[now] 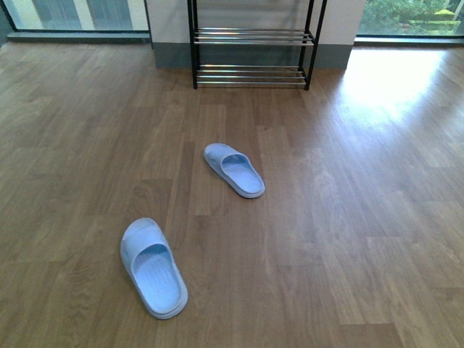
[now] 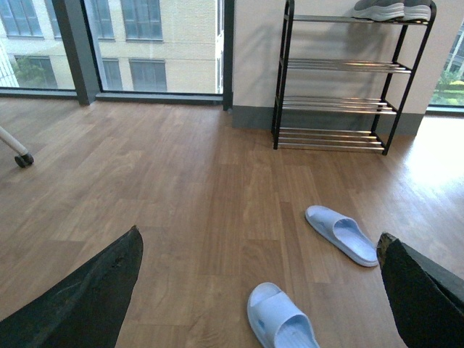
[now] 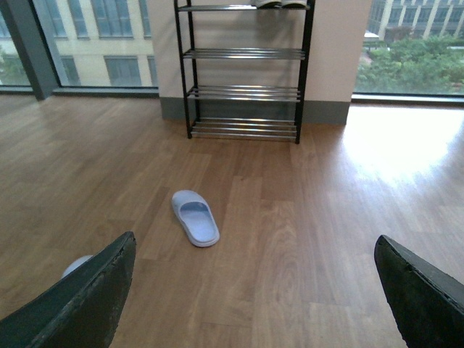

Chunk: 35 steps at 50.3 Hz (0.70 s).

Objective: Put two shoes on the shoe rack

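Two grey shoes (image 2: 378,9) sit atop the shoe rack (image 2: 337,65), blue slippers (image 1: 233,169) (image 1: 152,268) on the floor (image 1: 348,217), end effectors (image 2: 259,238) (image 3: 255,239) apart.

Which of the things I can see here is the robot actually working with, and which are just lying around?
Part of the job:
- nearer light blue slide sandal on the floor
- farther light blue slide sandal on the floor
- shoe rack against the wall

Just lying about:
- grey sneakers, already on the top shelf
- castor wheel at the edge of the left wrist view
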Available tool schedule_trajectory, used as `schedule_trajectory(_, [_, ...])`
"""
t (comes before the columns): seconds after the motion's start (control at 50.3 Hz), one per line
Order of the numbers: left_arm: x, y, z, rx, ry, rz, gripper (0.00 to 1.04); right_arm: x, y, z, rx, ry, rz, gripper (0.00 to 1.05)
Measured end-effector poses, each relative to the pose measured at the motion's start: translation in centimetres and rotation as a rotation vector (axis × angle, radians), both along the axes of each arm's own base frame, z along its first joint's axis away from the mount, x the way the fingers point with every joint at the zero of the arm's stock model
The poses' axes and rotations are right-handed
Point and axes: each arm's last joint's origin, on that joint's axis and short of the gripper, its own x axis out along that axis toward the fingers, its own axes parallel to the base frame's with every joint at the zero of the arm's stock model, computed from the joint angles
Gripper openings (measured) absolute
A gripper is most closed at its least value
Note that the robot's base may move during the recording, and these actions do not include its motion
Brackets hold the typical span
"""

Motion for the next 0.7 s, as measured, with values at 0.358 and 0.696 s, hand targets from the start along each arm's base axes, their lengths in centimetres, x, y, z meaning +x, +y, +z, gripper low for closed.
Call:
schedule_trajectory(0.358, [0.0, -0.01, 0.0, 0.0, 0.0, -0.003, 0.95, -0.01, -0.01, 0.01, 0.0, -0.001, -0.004, 0.95])
schedule_trajectory(0.696, [0.06, 0.0, -0.13, -0.025, 0.029, 0.03, 0.95, 0.01, -0.01, -0.01, 0.0, 0.001, -0.003, 0.95])
